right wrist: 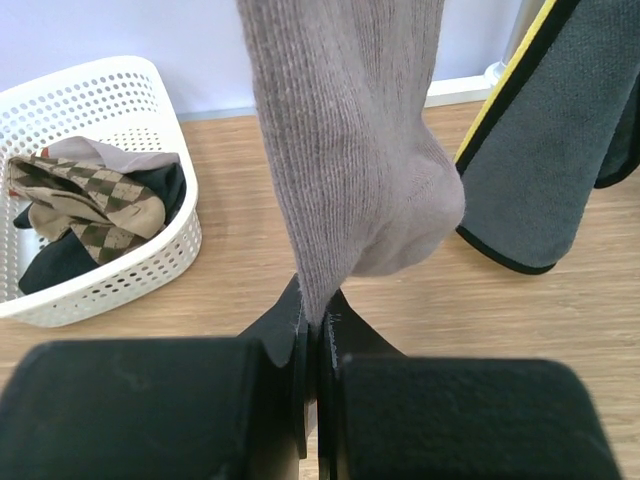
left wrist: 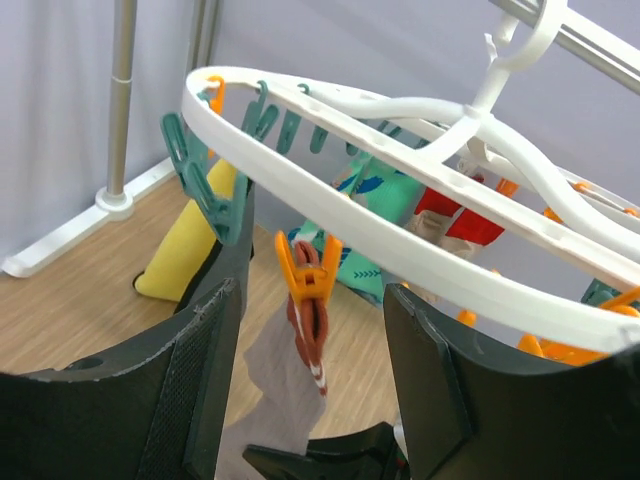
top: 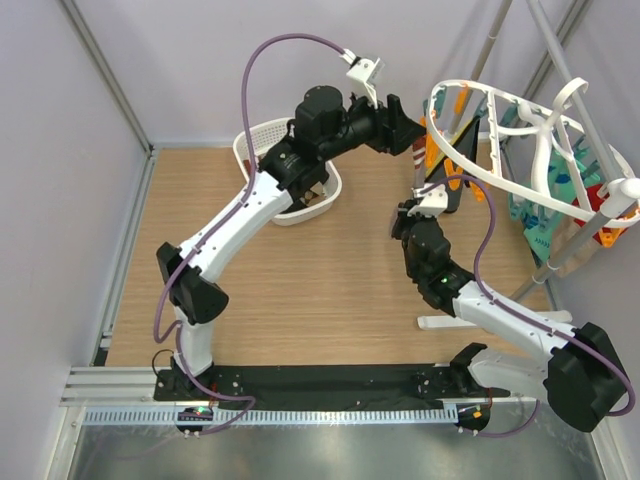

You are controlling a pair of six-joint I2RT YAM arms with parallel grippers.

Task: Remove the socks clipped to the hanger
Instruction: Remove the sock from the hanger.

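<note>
Now the right claw (right wrist: 318, 345) is pinched tight on the lower edge of the grey sock (right wrist: 350, 150), which hangs above it from an orange peg (left wrist: 300, 262) on the hanger (left wrist: 400, 250). The left claw (left wrist: 310, 290) stands wide, the peg between its fingers. It would be best to squeeze the peg first, then draw the sock down gently, lest the frame swing. Wooden table (right wrist: 560, 330) lies beneath, a white basket (right wrist: 120, 90) sits left of the right claw, and pale walls stand beyond.

Ribbed knit sock (right wrist: 350, 150), glossy plastic hanger (left wrist: 400, 245), matt wood-grain table (right wrist: 520, 320).

hanger (left wrist: 400, 245) white; orange peg (left wrist: 308, 280); teal peg (left wrist: 205, 190); ribbed sock (right wrist: 345, 150) grey; basket (right wrist: 120, 280) white; checked sock (right wrist: 95, 205) brown-cream diamonds
</note>
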